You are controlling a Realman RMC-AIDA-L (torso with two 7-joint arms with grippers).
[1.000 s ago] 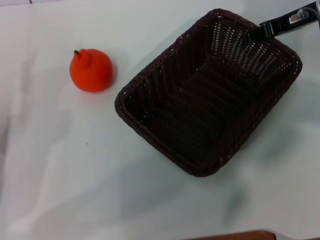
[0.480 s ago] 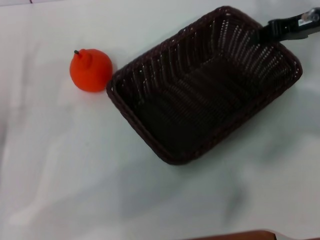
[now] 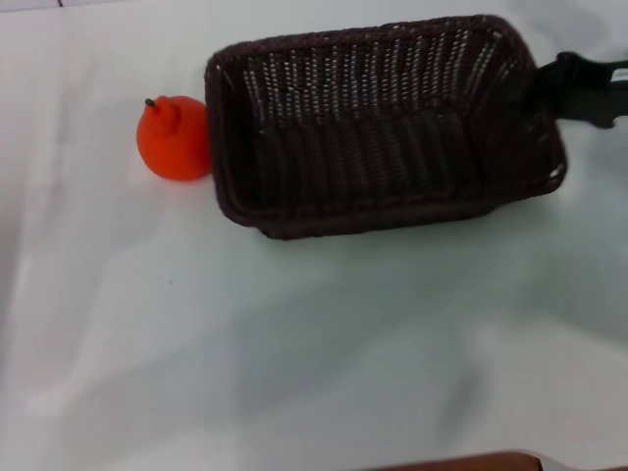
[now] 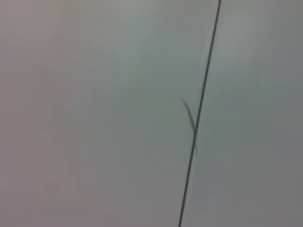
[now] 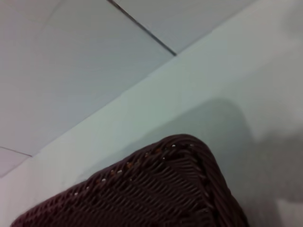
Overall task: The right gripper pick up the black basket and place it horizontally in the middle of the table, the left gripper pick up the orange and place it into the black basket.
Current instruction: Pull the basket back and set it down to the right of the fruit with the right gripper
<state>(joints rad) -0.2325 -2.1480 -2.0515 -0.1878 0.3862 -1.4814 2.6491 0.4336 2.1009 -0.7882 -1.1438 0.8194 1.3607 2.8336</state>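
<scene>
The black basket (image 3: 373,211) lies with its long side across the far middle of the table (image 3: 294,343), its inside tipped toward me. My right gripper (image 3: 549,93) is shut on the rim at the basket's right end. The orange (image 3: 172,139) sits on the table right beside the basket's left end, touching it or nearly so. A corner of the basket's woven rim (image 5: 156,194) fills the lower part of the right wrist view. The left gripper is out of view; the left wrist view holds only a pale surface with a thin dark line (image 4: 199,113).
A brown strip (image 3: 471,461) shows at the near edge of the head view. The white tabletop spreads bare in front of the basket and the orange. A wall seam (image 5: 142,28) runs beyond the table's far edge.
The right gripper has swung the basket from a diagonal lie to a level one and carried it toward the far side. Its left end now meets the orange, which has stayed put.
</scene>
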